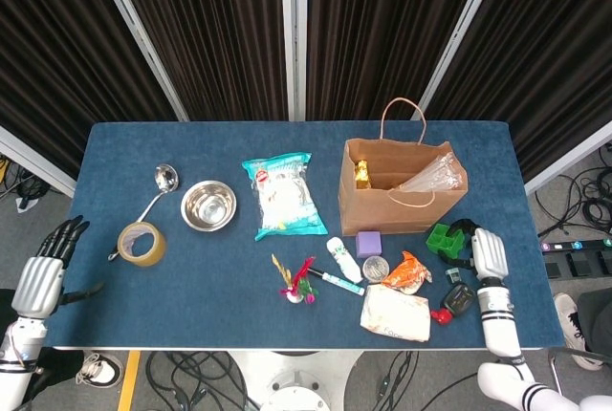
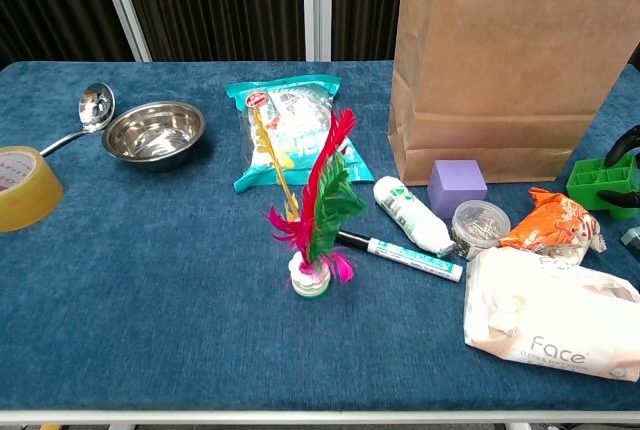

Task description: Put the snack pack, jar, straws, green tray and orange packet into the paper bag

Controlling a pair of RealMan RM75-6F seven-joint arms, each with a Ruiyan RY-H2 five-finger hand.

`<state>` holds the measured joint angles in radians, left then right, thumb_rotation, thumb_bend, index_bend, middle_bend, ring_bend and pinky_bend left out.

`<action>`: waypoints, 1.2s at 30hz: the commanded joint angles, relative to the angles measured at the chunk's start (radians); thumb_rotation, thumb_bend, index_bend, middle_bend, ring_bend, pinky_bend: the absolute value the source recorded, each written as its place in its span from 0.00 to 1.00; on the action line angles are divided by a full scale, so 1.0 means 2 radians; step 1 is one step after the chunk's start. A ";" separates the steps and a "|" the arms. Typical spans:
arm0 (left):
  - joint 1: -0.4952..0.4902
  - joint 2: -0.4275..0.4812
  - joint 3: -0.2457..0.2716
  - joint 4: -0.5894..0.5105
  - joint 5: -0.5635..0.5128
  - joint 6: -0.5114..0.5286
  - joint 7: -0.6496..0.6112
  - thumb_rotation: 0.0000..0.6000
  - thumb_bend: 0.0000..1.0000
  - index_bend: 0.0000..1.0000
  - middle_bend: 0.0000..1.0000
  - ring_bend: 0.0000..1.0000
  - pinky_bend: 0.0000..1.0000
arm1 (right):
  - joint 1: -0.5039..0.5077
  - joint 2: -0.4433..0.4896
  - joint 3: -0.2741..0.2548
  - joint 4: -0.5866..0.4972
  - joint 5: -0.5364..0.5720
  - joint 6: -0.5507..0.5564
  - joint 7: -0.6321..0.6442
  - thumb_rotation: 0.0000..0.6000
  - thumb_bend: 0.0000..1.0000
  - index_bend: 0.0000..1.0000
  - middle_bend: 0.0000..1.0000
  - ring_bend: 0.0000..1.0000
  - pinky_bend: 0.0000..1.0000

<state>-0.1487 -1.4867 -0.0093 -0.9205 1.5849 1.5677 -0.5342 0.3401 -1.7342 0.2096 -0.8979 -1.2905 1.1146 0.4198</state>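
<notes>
The paper bag stands open at the right of the table. Clear straws and a gold-topped item lie inside it. The teal snack pack lies flat left of the bag. In front of the bag's right corner sits the green tray, and my right hand grips its right edge with dark fingers above and below it. The orange packet lies just in front of the tray. My left hand hangs open off the table's left front corner.
A tape roll, ladle and steel bowl occupy the left half. Near the packet lie a feather shuttlecock, marker, white bottle, purple cube, clear round tub, wipes pack and a black gadget.
</notes>
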 commanded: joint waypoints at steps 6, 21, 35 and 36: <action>-0.002 0.001 0.000 -0.005 0.001 -0.001 0.000 1.00 0.06 0.11 0.14 0.01 0.16 | -0.019 0.027 -0.005 -0.030 -0.019 0.041 0.018 1.00 0.16 0.53 0.43 0.39 0.55; -0.001 0.005 0.002 -0.016 0.009 0.010 0.005 1.00 0.06 0.11 0.14 0.01 0.16 | -0.103 0.198 0.014 -0.266 -0.095 0.260 -0.005 1.00 0.16 0.53 0.43 0.39 0.55; -0.001 0.011 -0.001 -0.025 0.008 0.015 0.012 1.00 0.06 0.11 0.14 0.01 0.16 | -0.039 0.277 0.107 -0.461 -0.097 0.263 -0.178 1.00 0.16 0.53 0.43 0.39 0.55; -0.001 0.012 -0.002 -0.025 0.007 0.015 0.012 1.00 0.06 0.11 0.14 0.01 0.16 | -0.021 0.268 0.118 -0.461 -0.084 0.247 -0.194 1.00 0.16 0.53 0.43 0.39 0.55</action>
<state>-0.1500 -1.4631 -0.0126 -0.9709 1.5987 1.5972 -0.5104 0.2176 -1.1845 0.3819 -1.7846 -1.5045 1.6722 0.1170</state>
